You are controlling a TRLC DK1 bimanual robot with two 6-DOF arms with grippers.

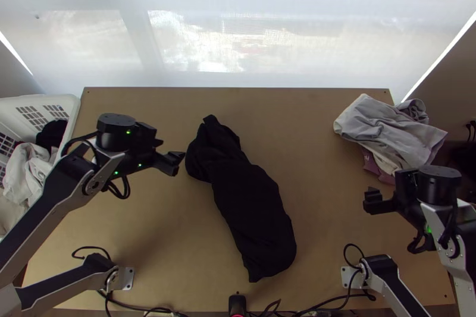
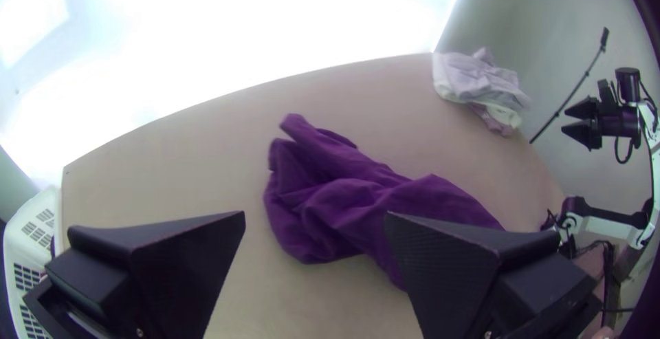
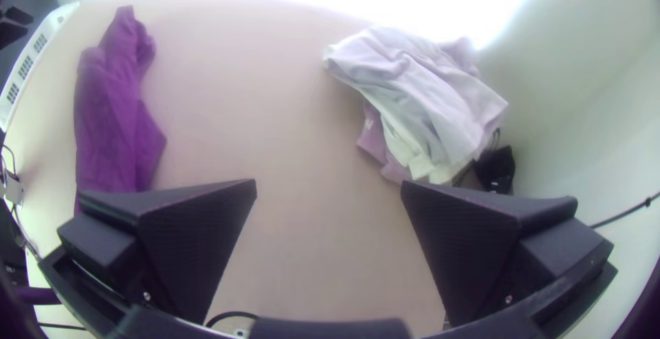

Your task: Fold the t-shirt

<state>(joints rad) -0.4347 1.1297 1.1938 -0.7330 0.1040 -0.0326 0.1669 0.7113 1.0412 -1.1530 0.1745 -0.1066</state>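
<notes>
"State the t-shirt's position."
"Bunched lengthwise on the tabletop [image 1: 321, 168], between my two grippers, nearer the left."
"Grippers?"
"My left gripper [image 1: 171, 149] stands open near the cloth; my right gripper [image 1: 367, 198], also open."
"Surroundings?"
"Piled clothes [image 1: 387, 129] at right, a white basket [image 1: 74, 104] at left."

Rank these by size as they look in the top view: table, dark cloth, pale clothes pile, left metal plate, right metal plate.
1. Table
2. Dark cloth
3. Pale clothes pile
4. Left metal plate and right metal plate: too alike to rank
</notes>
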